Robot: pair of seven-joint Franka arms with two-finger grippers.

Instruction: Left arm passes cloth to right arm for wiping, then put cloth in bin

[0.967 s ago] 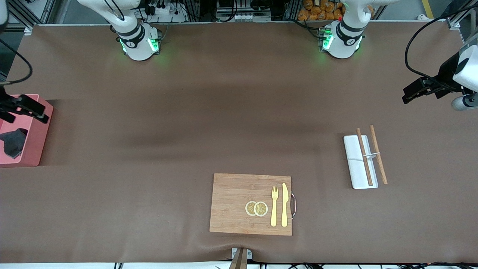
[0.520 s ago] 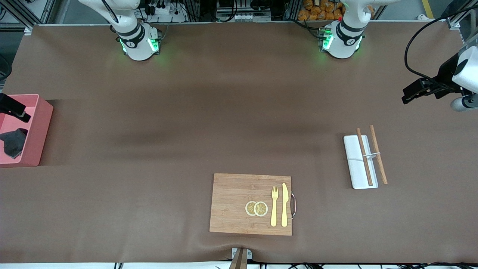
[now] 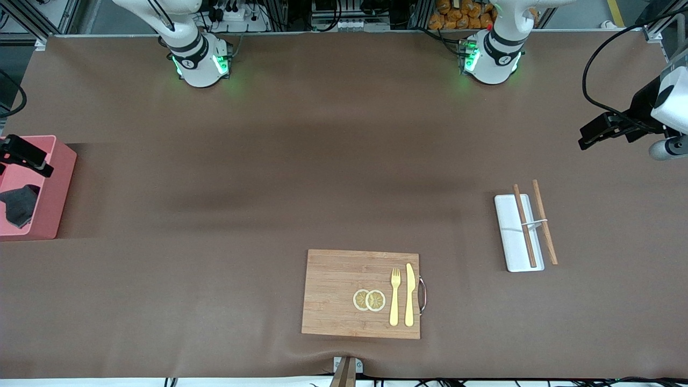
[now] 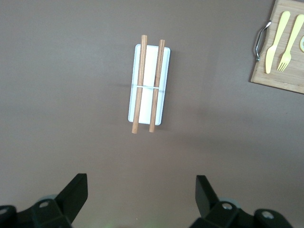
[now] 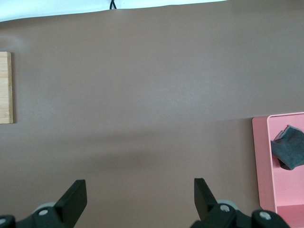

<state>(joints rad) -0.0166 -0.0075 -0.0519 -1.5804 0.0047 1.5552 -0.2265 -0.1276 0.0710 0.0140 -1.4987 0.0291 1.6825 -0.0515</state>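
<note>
Small dark grey fabric cloth (image 3: 19, 205) lies in salmon-pink rectangular plastic bin (image 3: 51, 199); right gripper (image 3: 21, 156) above bin, left gripper (image 3: 594, 133) over bare table, both spread wide, empty.

A brown counter (image 3: 269, 177). At 6 o'clock, a board (image 3: 333, 295) carries two lemon slices (image 3: 369, 300), a fork (image 3: 395, 296) and a knife (image 3: 409, 294). At 3 o'clock, a white tray (image 3: 510, 236) with two chopsticks (image 3: 524, 226) laid lengthwise.

both arms raised at the table's ends, left gripper (image 4: 140, 199) and right gripper (image 5: 137, 202) open.
</note>
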